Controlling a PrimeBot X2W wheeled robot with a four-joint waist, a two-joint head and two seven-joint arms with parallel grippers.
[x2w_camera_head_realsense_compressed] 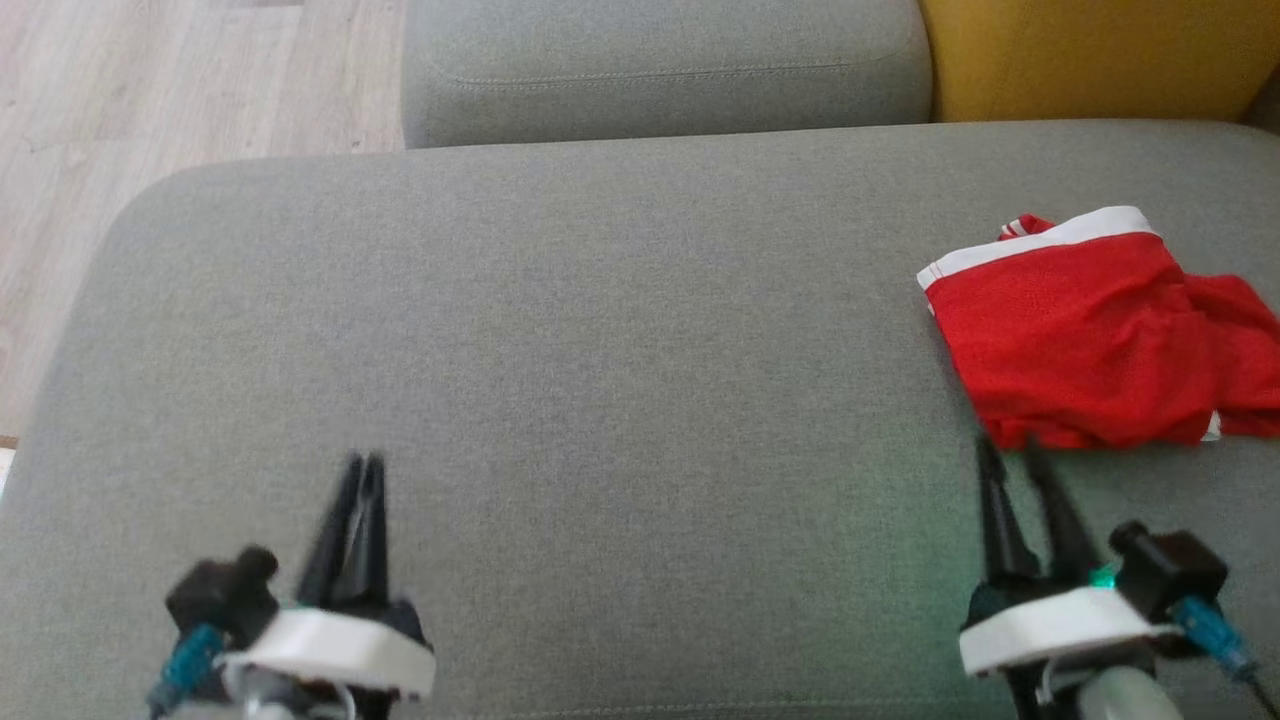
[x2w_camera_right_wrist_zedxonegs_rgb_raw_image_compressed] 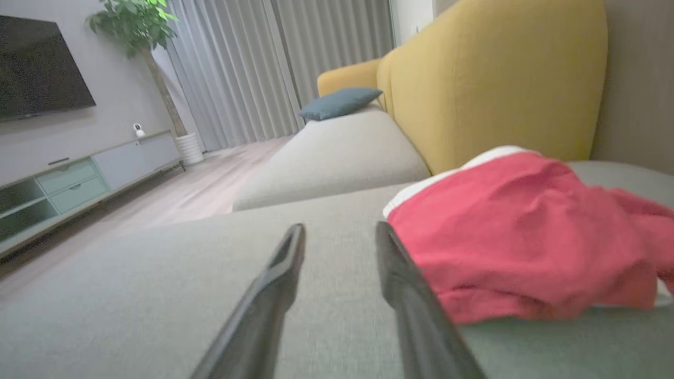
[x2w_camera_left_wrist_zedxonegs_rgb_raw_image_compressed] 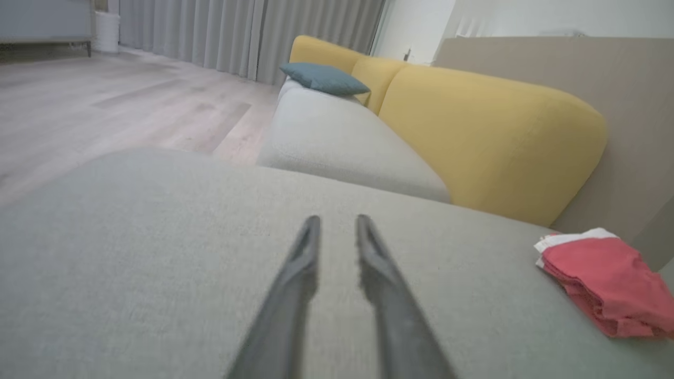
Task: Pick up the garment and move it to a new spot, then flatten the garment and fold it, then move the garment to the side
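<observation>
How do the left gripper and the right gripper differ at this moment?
The left gripper has its fingers closer together than the right gripper. The right gripper sits right beside the red garment, while the left gripper is far from it, over the bare grey cushion. Both are empty, and both have their fingers pointing forward, low over the cushion.

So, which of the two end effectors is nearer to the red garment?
The right end effector: it almost reaches the red garment, while the left end effector is far away across the grey cushion.
</observation>
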